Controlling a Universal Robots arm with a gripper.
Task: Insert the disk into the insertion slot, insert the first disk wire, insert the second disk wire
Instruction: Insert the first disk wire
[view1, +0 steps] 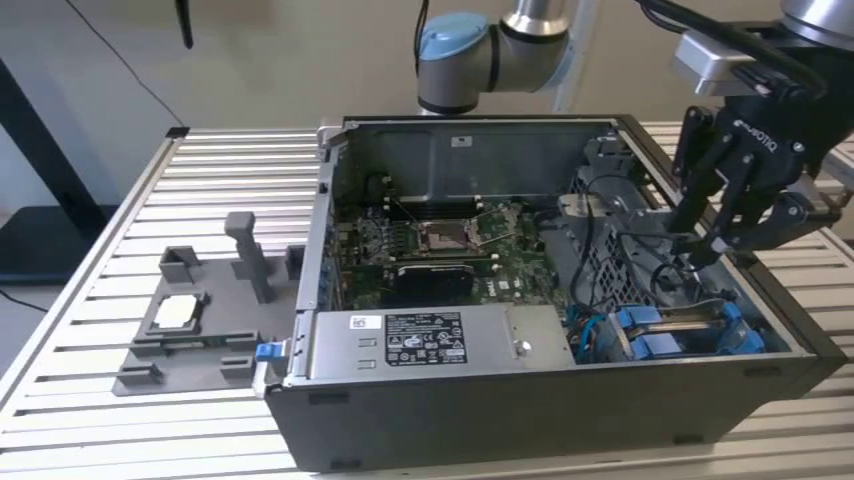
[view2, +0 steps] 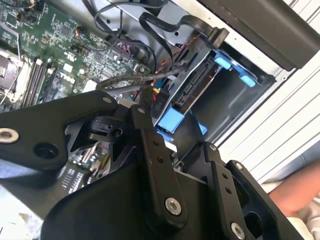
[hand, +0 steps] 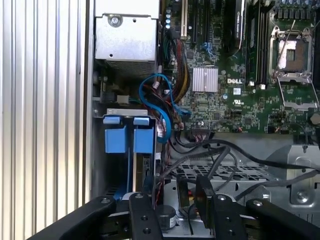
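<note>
- Pincer, jaws apart and empty, hangs over loose wires.
- Disk sits in slot; wire step seems in hand.
- Next calls for gripping one wire squarely near its end.

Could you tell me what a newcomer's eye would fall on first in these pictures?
The open computer case draws the eye first, its green motherboard exposed in the middle. At the exterior view's right the black gripper reaches down into the case, close to bright blue latches in the near corner. A grey fixture with a small silver chip lies on that view's left.
</note>
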